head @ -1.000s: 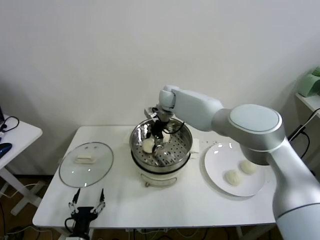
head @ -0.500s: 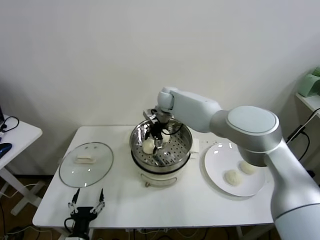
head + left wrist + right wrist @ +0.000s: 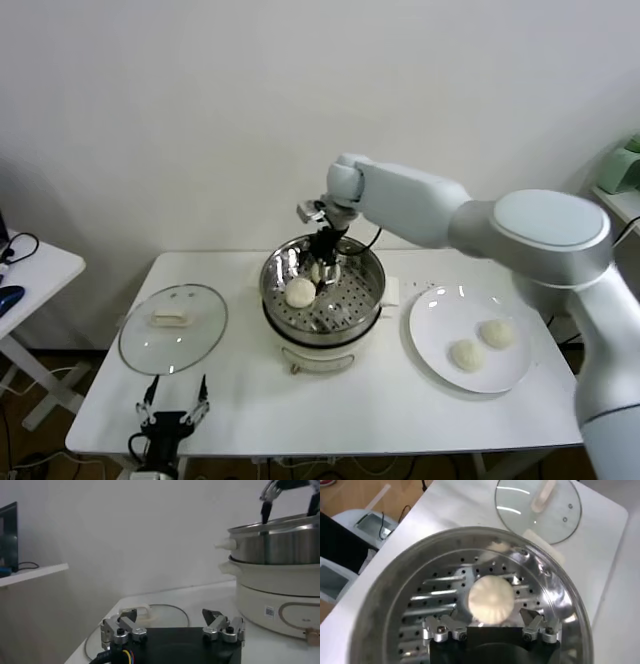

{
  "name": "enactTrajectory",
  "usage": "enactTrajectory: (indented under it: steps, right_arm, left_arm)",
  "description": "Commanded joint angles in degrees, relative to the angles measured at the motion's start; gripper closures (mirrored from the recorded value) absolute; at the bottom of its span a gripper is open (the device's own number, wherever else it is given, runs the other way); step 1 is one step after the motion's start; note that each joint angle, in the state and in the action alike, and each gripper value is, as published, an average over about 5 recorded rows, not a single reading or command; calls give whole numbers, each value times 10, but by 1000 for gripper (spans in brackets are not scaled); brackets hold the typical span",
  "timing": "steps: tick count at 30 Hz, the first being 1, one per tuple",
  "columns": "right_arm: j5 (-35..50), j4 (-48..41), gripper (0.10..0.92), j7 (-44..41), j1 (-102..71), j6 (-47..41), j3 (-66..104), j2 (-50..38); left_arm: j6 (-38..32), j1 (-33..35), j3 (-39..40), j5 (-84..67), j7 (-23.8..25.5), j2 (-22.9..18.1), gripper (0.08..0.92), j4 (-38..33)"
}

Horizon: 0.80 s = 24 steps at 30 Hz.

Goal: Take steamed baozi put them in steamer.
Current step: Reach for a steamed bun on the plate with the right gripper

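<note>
Two buns are set on the holed tray in the steamer [image 3: 322,300] mid-desk; the right gripper [image 3: 326,262] is released above them so steam can reach them.

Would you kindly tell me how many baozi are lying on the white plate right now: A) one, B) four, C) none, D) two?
D: the head view shows two baozi on the white plate, and two more baozi already sit in the steamer.

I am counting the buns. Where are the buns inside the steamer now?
In the head view, two steamed baozi lie on the perforated tray in the steamer, just below the right tool.
</note>
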Motion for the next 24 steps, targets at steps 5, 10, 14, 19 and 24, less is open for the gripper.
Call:
enactTrajectory:
  steps: [5,10,14,19,24]
  right_arm:
    - [-37,196,203,-24,110,-18,0,-293]
    - [-105,231,203,-29,81,-8,17,-392]
    - [-164,241,203,-24,30,6,33,-450]
    - [-224,230,203,-9,-66,25,83,-493]
    - [-272,217,203,-2,-173,34,174,-507]
  left_arm:
    - [4,-9,2,-4,0,3,177,-1]
    - [5,-7,2,-10,-1,5,177,-2]
    - [7,-2,0,-15,1,5,177,-3]
    - [1,5,-3,-12,1,3,177,-8]
    - [1,10,-6,-10,1,3,177,-15]
